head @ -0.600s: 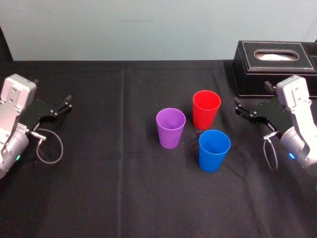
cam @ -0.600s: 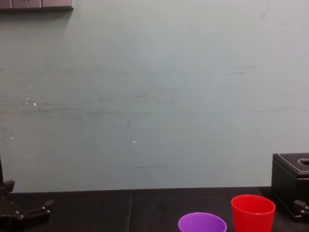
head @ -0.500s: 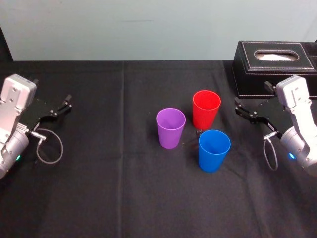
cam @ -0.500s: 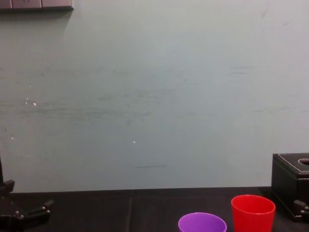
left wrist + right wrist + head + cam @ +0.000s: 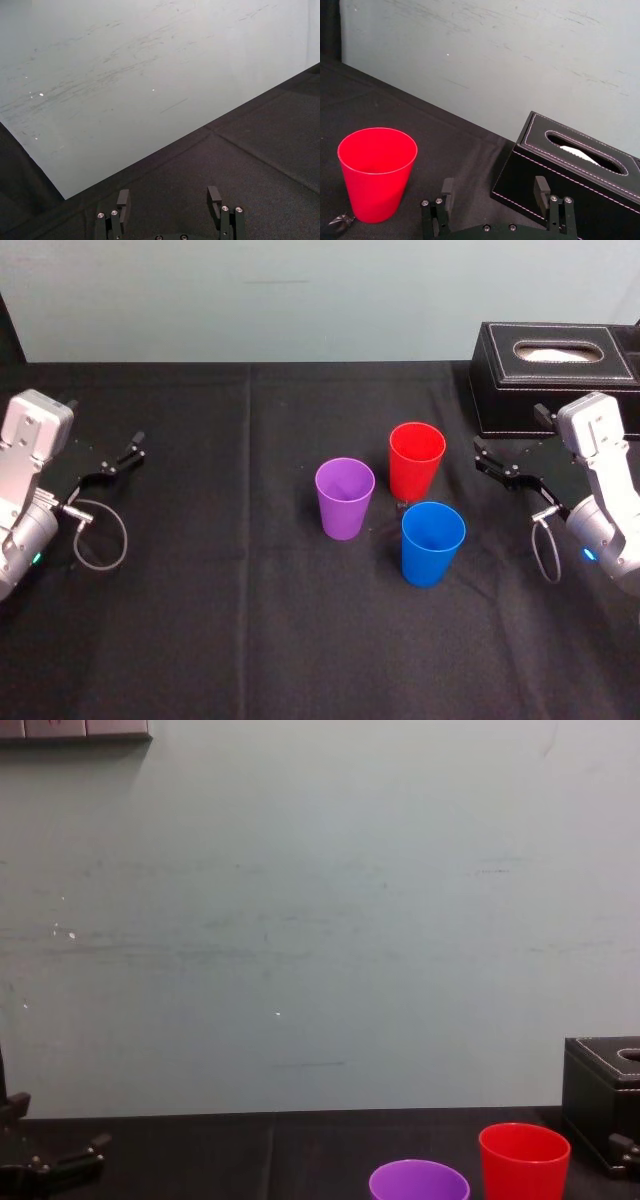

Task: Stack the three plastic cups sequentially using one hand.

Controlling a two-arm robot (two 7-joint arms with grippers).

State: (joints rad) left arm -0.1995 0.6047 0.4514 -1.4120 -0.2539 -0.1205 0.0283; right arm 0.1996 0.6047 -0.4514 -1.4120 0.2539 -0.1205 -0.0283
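Right gripper (image 5: 480, 457) hangs wide and empty near the red cup (image 5: 417, 460), in front of the box (image 5: 555, 375); purple cup (image 5: 345, 498) and blue cup (image 5: 433, 543) stand upright close by, all unstacked; my left gripper (image 5: 128, 452) sits wide at far left

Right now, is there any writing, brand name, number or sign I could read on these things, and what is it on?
None can be read.
The red cup, blue cup and purple cup are plain.
The black box bears just white stitching.
The left gripper and right gripper carry no legible lettering.
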